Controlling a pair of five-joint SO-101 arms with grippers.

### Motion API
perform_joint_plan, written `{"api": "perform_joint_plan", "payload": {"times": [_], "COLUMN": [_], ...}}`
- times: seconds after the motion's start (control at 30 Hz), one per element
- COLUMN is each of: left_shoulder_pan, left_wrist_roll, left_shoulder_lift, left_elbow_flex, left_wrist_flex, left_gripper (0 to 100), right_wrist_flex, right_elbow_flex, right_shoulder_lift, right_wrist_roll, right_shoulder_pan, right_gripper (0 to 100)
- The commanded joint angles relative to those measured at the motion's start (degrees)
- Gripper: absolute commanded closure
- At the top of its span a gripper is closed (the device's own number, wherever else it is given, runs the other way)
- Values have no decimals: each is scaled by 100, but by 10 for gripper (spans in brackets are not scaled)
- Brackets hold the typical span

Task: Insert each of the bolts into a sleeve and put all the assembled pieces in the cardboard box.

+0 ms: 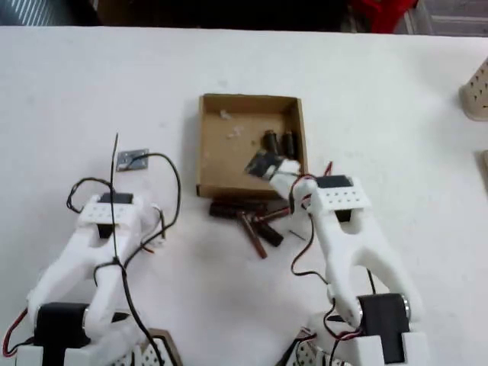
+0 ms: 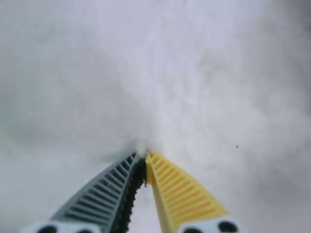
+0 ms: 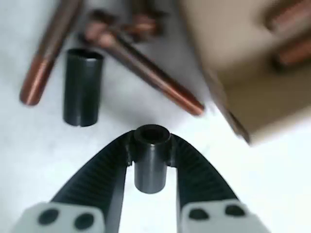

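My left gripper (image 2: pixel 145 160) sits pinched shut and empty over bare table. Loose bolts (image 1: pixel 252 232) lie between the arms. My right gripper (image 3: pixel 151 141) clamps a sleeve (image 3: pixel 151 174), its bore unobstructed. I'd hold it steady for a bolt. The cardboard box (image 1: pixel 204 145) wall is close, so the free room is leftward.

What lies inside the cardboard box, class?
In the cardboard box: two dark pieces near its right wall and pale scraps. The right arm hides the near right corner.
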Motion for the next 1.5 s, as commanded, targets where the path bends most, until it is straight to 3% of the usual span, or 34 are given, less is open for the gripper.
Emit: {"api": "perform_joint_plan", "payload": {"times": [0.0, 0.07, 0.23, 0.43, 0.67, 0.9, 1.2, 1.47], "left_shoulder_pan": [-48, 48, 532, 1719, 2826, 3204, 3785, 3890], "left_wrist_roll": [-26, -18, -18, 35, 1152, 2365, 2163, 2602], "left_shoulder_lift": [-22, -40, -48, -57, -57, -13, 4, 804], "left_elbow_flex": [-211, -211, -220, -273, -800, -1424, -1301, -1600], "left_wrist_flex": [-290, -290, -290, -273, -255, -316, -1354, -1398], "left_gripper": [961, 961, 962, 962, 962, 962, 955, 776], "right_wrist_flex": [215, 215, -66, -101, -110, -119, -189, -189], "right_elbow_flex": [-193, -97, -53, -53, -53, -53, -44, -44], "right_shoulder_lift": [-277, -286, -303, -259, -259, -259, -259, -259], "right_wrist_roll": [-1855, -2286, -2321, -2365, -2330, -2330, -2321, -2321], "right_shoulder_pan": [136, 233, 778, 787, 787, 778, 796, 778], "right_gripper": [981, 980, 981, 981, 981, 981, 981, 981]}}
